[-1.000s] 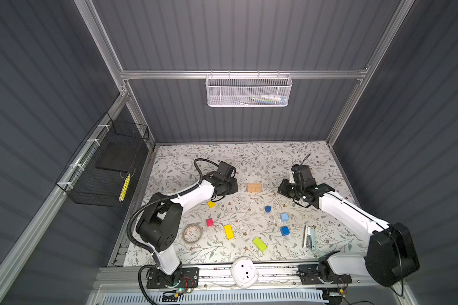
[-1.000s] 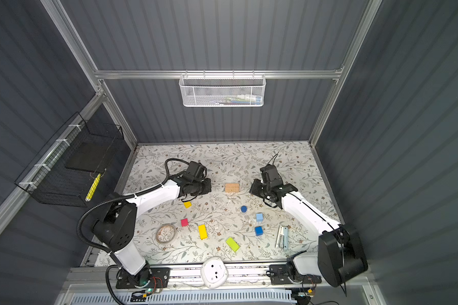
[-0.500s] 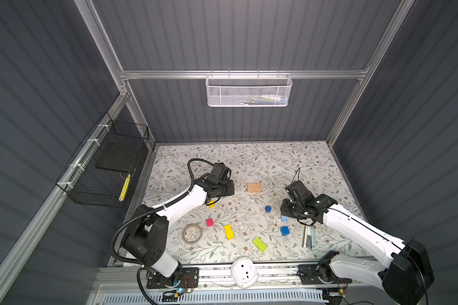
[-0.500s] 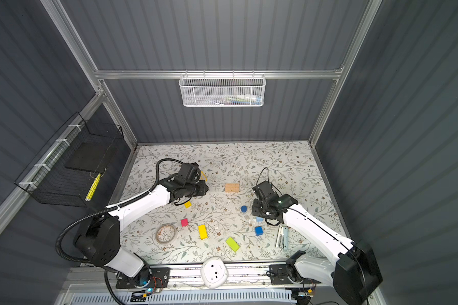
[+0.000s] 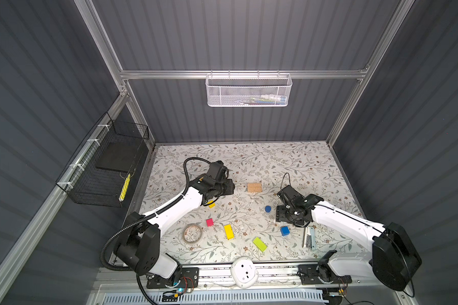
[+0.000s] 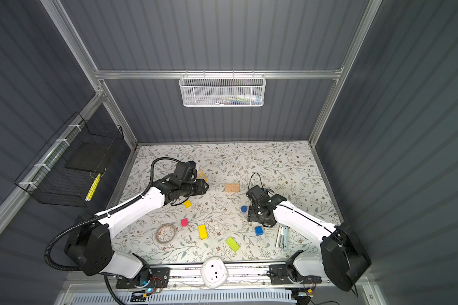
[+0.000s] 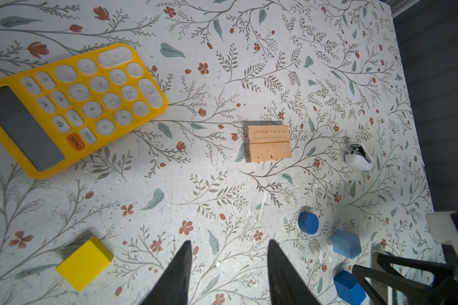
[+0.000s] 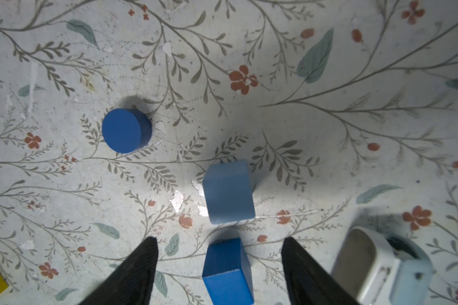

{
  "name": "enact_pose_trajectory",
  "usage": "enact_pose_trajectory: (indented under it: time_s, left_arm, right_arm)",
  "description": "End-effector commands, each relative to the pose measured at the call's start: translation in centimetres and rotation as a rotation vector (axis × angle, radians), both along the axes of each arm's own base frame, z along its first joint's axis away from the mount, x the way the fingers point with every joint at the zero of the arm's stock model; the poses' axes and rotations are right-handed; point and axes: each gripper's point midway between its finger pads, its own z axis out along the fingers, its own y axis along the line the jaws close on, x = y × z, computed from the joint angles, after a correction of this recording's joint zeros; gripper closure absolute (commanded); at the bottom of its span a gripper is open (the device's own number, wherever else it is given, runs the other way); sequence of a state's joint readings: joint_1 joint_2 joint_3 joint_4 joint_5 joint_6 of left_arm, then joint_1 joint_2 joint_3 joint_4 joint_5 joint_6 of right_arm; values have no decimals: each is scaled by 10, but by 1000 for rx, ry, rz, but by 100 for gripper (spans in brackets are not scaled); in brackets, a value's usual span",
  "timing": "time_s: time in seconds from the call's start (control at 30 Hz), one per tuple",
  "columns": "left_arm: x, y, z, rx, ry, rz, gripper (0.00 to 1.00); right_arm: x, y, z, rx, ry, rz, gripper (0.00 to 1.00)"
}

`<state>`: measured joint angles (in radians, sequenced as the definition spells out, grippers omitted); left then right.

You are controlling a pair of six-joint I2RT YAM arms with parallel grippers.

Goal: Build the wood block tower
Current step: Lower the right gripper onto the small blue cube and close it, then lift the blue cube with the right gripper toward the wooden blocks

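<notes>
Two tan wooden bars [image 5: 254, 188] touching near frame centre, squat blue cylinder [image 8: 126, 130], light-blue cube [image 8: 228, 192], left tool [image 7: 229, 241] and right tool [image 8: 220, 237] spread, empty, scuffed floral surface [image 5: 275, 163], ribbed grey walls [image 5: 236, 39].

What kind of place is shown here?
Probably a robot test cell: left arm and right arm on a rail, grey walls in an aluminium frame, toy blocks on the table.

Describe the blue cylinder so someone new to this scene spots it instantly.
On the floral table, look right of centre in both top views, next to the right gripper. The blue cylinder stands on its flat end, touching nothing. It is the only round block; the light-blue cube and blue cube beside it have square faces.
</notes>
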<state>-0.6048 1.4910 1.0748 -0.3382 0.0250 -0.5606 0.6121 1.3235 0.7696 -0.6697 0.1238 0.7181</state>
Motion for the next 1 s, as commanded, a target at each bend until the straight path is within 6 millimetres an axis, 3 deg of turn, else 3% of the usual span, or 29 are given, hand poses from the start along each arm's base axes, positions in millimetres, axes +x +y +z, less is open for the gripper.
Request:
enact_pose_trajectory:
  time_s: [0.0,0.17,0.97]
  left_arm:
    - [-3,6,-3,23,7,-10,53]
    - [-3,5,-4,28,9,-13,52]
    - [2,1,-21,55,50,-20,52]
  right_arm:
    - [3,1,-7,-11,7,24,23]
    - [8,0,-15,8,18,14,23]
    - [16,-7,-30,-12,56,19,59]
